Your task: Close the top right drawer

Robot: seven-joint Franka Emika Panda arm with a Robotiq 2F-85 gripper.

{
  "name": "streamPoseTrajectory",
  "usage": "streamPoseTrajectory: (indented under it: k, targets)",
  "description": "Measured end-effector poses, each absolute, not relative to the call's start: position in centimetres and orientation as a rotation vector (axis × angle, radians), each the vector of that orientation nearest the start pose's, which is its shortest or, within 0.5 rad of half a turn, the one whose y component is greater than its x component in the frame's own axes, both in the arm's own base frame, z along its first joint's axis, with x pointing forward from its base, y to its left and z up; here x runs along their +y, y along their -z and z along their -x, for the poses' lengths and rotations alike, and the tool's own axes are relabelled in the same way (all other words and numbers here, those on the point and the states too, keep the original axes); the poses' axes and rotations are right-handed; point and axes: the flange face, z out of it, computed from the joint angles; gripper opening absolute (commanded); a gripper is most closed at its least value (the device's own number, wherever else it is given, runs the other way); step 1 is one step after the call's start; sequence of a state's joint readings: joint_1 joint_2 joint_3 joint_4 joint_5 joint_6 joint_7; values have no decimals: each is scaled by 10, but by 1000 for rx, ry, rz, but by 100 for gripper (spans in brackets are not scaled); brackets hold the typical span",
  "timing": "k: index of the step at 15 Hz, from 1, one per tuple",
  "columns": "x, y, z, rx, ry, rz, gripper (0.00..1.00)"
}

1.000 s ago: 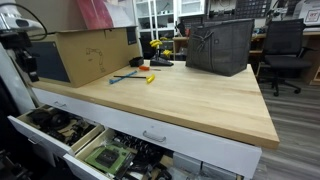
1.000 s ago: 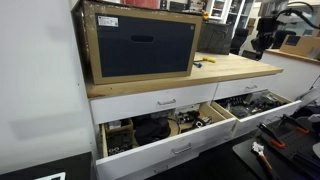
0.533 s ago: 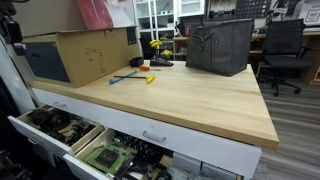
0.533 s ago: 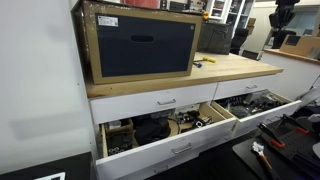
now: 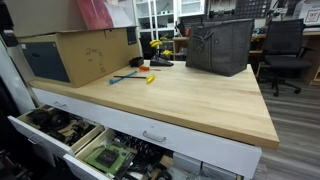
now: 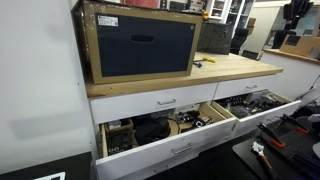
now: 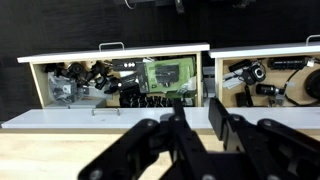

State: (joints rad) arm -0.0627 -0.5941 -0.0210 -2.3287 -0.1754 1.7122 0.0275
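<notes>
The top right drawer (image 5: 185, 143) is the wide white front with a small silver bar handle (image 5: 153, 135), directly under the wooden worktop (image 5: 190, 100). In this exterior view it runs across the lower middle of the frame. Its panel sits close under the worktop edge, and I cannot tell if a small gap is left. In an exterior view from the front, the same drawer (image 6: 130, 106) is at the middle right, and its face is in line with the top drawer (image 6: 250, 88) beside it.

In the wrist view the gripper (image 7: 198, 125) comes in from the bottom of the frame. Its two dark fingers (image 7: 222, 118) stand apart and nothing is between them, so it grips nothing. The white front of the drawer (image 7: 60, 120) is a long pale band just above the worktop edge and behind the fingertips; it looks apart from them.

The robot arm (image 6: 293, 14) shows at the upper right corner, high above the worktop and well apart from the drawer.

Below the top row, two lower drawers are pulled out: one with dark clutter (image 5: 50, 125) and one with green packages (image 5: 110, 158).
</notes>
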Motion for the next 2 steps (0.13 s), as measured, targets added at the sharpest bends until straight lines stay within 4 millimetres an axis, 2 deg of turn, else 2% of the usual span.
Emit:
streamPoseTrajectory:
  k: [2]
  targets:
    - [-48,-552,-367,131,-45,3301,34]
